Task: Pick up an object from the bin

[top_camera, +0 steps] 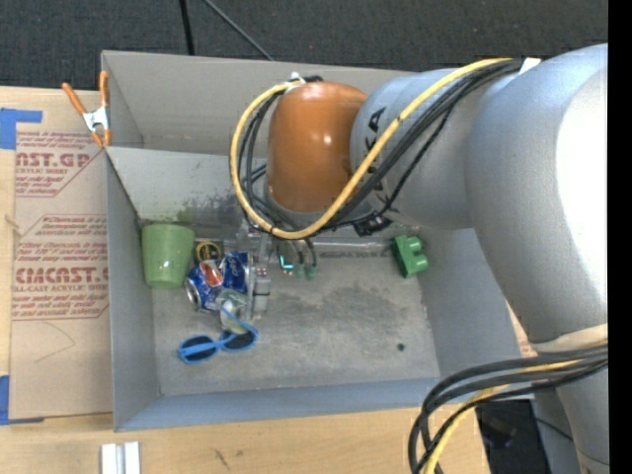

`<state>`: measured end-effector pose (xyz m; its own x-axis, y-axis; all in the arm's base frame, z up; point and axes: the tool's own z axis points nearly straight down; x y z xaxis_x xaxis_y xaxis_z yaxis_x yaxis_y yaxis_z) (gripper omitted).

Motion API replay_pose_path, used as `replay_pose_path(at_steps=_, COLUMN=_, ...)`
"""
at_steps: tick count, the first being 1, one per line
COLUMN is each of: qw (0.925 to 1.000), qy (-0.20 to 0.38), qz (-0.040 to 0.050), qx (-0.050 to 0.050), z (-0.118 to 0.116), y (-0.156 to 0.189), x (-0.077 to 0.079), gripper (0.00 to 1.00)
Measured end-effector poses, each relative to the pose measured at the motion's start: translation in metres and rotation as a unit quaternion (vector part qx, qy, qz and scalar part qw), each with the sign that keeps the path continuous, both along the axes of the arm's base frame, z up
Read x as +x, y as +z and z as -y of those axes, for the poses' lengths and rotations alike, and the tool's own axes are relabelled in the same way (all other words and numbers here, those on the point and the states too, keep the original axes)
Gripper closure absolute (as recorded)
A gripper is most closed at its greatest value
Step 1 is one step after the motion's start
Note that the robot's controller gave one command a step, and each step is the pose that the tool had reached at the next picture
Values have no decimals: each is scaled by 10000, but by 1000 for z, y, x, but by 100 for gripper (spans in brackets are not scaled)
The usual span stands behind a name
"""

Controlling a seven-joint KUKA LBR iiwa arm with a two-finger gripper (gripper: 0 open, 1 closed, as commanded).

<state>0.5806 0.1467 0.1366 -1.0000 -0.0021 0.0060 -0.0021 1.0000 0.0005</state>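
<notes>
Silver-grey arm, orange wrist cover, yellow and black cables

A robotics lab was indicated by a large, cable-hung industrial arm positioned over a grey metal bin.

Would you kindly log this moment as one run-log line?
gripper: at right edge of crushed blue can, bin left | nearby: green cup, blue sunglasses | grasp: unconfirmed

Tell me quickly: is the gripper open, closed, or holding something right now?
Gripper: cannot be told; it is low over the crushed blue can at the left of the bin, by the green cup.
</notes>
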Motion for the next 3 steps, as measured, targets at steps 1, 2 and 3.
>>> replay_pose_path(at_steps=1, qw=9871, qy=1602, qz=26, qx=-24, z=-42, y=-66, x=7, gripper=0)
replay_pose_path(at_steps=2, qw=9869, qy=1612, qz=70, qx=-3, z=-44, y=-61, x=10, gripper=100)
replay_pose_path(at_steps=3, qw=9857, qy=1682, qz=109, qx=63, z=-15, y=-60, x=12, gripper=100)
